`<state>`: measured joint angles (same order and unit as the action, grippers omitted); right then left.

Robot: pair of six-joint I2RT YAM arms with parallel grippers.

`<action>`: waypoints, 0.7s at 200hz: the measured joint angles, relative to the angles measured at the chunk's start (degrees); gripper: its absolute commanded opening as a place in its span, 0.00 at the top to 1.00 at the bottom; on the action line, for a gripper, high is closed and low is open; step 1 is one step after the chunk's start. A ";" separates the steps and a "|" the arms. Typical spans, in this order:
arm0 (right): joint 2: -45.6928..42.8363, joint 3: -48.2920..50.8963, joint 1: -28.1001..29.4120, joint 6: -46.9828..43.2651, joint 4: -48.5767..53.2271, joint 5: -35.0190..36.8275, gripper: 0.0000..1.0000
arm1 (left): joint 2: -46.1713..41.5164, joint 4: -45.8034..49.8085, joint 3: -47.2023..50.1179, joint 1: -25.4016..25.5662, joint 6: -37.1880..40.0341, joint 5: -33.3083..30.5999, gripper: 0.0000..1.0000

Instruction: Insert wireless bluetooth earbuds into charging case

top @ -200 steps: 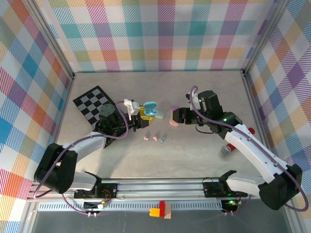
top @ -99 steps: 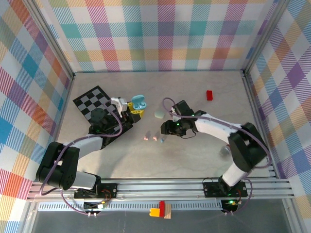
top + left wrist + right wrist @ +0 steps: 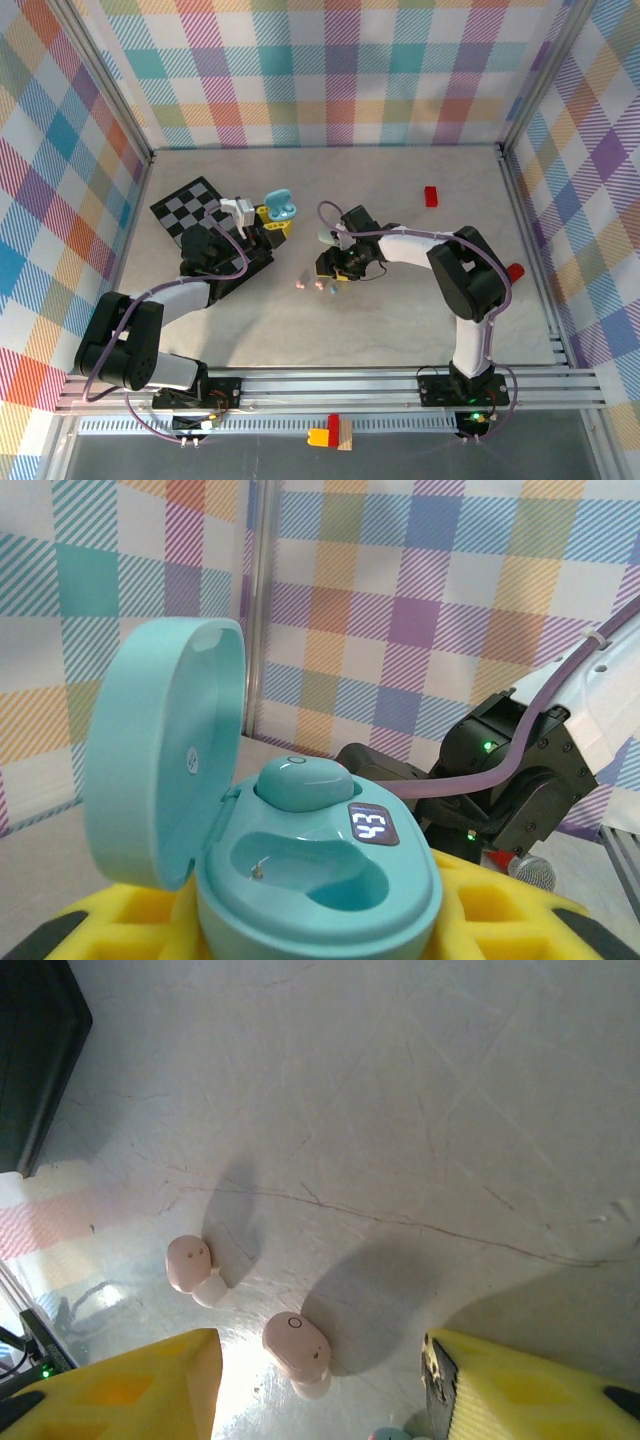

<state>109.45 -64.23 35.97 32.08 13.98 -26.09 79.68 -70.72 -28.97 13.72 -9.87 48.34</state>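
We are seeing two pale pink earbuds lying on the grey tabletop, each rounded with a stubby tip. They are sitting just beneath the right hand, whose yellow fingers are standing apart, gripping nothing. A bluish bud seems to be lying beside them. The left hand is clamping the open teal charging case, which is carrying one teal earbud.

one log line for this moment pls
left end effector: shut on open teal case, one earbud seated | right end effector: open over two pink earbuds on table
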 measured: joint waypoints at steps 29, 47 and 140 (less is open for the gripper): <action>-1.09 2.23 -0.20 -0.59 -1.66 -0.79 0.45 | 0.00 0.00 0.00 0.00 -0.02 -0.02 0.63; -2.69 4.37 -0.20 -0.90 -1.75 -1.18 0.45 | 0.00 0.00 0.00 0.00 -0.02 0.00 0.63; -8.83 11.19 1.62 0.50 -1.05 -1.42 0.46 | 0.00 0.00 0.00 0.00 -0.04 -0.02 0.63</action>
<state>100.62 -53.04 37.58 32.58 12.93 -27.51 79.68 -70.72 -28.97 13.72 -9.91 48.31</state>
